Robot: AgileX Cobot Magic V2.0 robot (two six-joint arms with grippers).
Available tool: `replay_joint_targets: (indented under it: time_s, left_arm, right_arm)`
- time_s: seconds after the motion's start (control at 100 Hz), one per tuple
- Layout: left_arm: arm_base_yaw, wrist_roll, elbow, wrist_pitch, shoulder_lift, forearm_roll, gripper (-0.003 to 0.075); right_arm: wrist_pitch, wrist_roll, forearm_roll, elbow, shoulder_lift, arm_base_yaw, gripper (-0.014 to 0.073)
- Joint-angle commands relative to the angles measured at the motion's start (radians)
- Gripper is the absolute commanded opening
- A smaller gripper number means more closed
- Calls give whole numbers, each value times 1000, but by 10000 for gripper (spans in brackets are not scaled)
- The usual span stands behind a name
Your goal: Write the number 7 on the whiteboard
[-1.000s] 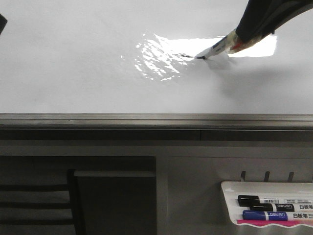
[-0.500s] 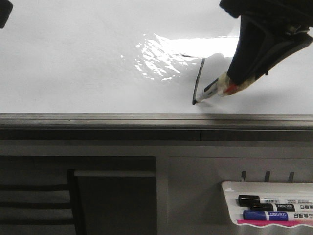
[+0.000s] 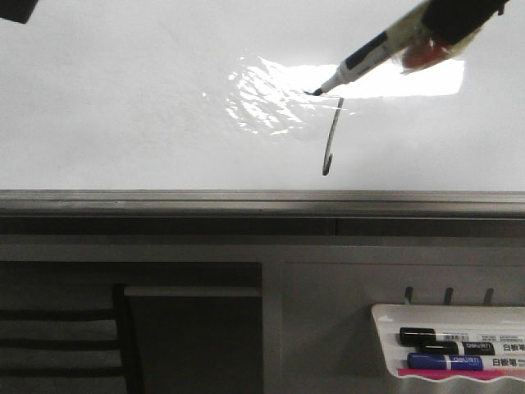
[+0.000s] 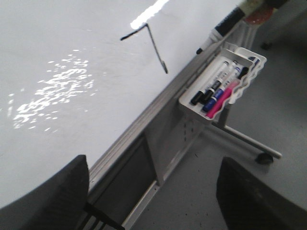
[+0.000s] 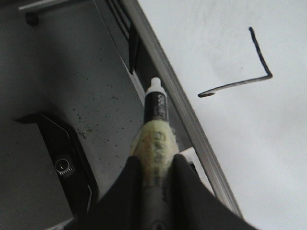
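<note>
Black ink is already down on the whiteboard (image 3: 123, 123): we can see the number 7 (image 3: 330, 135) drawn near the board's lower edge, just above the grey rail (image 3: 246, 199), right beside the glare patch (image 3: 262, 94). Short top stroke, long slanted downstroke with a little hook at the end. Looks finished to us, so from here it's mostly about not wrecking it.

The right gripper (image 5: 156, 165) has its fingers clamped on the marker (image 3: 369, 57), which is wrapped in yellowish tape where it's held. In the front view the tip looks like it sits right at the left end of the top stroke, but we honestly can't tell if it's touching the board or lifted off; the right wrist view suggests it's clear of the surface.

That's the risk, we reckon. If the tip is in contact and the arm swings away sideways, it drags a stray line through the digit. Wet ink could also smear if the marker body brushes it.

The left gripper (image 4: 153, 191) hangs well apart from the mark, fingers spread wide with nothing between them. Low risk there, though a careless sweep across the glossy board could still smudge things. The marker tray (image 3: 385, 316) below holds spare pens, untouched.
</note>
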Motion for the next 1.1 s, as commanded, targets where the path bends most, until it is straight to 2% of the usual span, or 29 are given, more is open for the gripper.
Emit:
replay_joint_targets:
  time_s: [0.0,0.08,0.34,0.55,0.75,0.82,0.94,1.09]
  left_arm:
    - [-45,52,-57,-4,37,-35,512]
    - [-104,94,-81,-7,90,-35,512]
    - [-259,99,-214,-45,298,-35,512]
    - [-337,125,-331,-83,451,-35,512]
    - [-365,143,-413,-95,539,-35,508]
    - [-365,143,-422,-107,549,-35,464]
    - [-365,145,-427,-124,551,-36,324]
    - [-365,145,-427,-124,551,-36,188]
  right_arm:
    - [0,-164,32,-34,-37,1,-53]
    - [13,-245,32,-34,-43,12,-53]
    - [11,-246,32,-34,-43,39,-53]
    - [11,-246,32,-34,-43,39,-53]
    - [11,-246,32,-34,-43,39,-53]
    - [11,-246,32,-34,-43,39,-53]
    - [11,-246,32,-34,-43,39,-53]
    - [23,-245,32,-34,-43,39,-53]
